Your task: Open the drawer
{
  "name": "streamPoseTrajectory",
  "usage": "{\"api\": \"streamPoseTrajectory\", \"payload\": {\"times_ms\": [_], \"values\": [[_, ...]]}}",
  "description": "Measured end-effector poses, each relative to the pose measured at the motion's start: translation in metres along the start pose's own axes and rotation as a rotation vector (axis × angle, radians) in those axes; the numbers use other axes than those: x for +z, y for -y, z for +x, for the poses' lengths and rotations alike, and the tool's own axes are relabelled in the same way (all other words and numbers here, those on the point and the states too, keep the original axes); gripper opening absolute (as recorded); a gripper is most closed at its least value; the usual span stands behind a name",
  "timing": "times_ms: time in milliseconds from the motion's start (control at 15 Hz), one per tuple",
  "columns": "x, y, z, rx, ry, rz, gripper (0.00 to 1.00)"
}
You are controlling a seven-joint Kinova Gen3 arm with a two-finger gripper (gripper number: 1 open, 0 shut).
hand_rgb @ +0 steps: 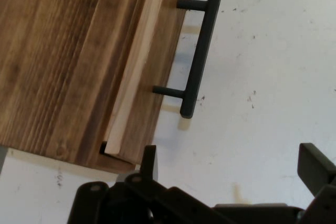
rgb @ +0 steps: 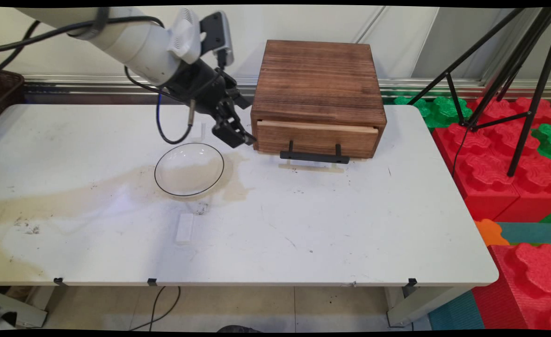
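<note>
Hanging just beside the left front corner of the wooden drawer box (rgb: 317,98), the hand (rgb: 234,133) is well above the worktop (rgb: 303,224) and holds nothing. In the hand view its two fingers (hand_rgb: 148,162) rise from the bottom edge well apart, with only bare white surface between them, so the hand is open and empty.

The box stands at the far side of the worktop, near the wall. Its drawer (rgb: 316,138) seems shut or almost shut; a pale wooden strip runs along its top edge. On the drawer front is a black bar handle (rgb: 314,157), carried on two short posts, with a gap between bar and wood. I judge the box to be stiff and rather heavy, not easy to push by accident, and the bar looks rigid and thin. The bar is the natural place to take hold, across its middle between the two posts, because the wood faces are flat and give no grip.

A white dish with a dark rim lies on the worktop just in front and to the left of the hand, in the arm's brownish shadow. It looks fragile and slippery. A small white block (rgb: 184,228) lies nearer the front edge, well apart from the hand.

The arm comes in from the upper left and slopes down toward the box, with the wrist bent so that the fingers point down and toward the handle.
</note>
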Motion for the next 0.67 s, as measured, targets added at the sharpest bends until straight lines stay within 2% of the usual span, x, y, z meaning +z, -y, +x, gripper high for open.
{"api": "streamPoseTrajectory", "payload": {"times_ms": [667], "values": [[0.048, -0.007, 0.034, 0.025, 0.033, -0.002, 1.00]]}}
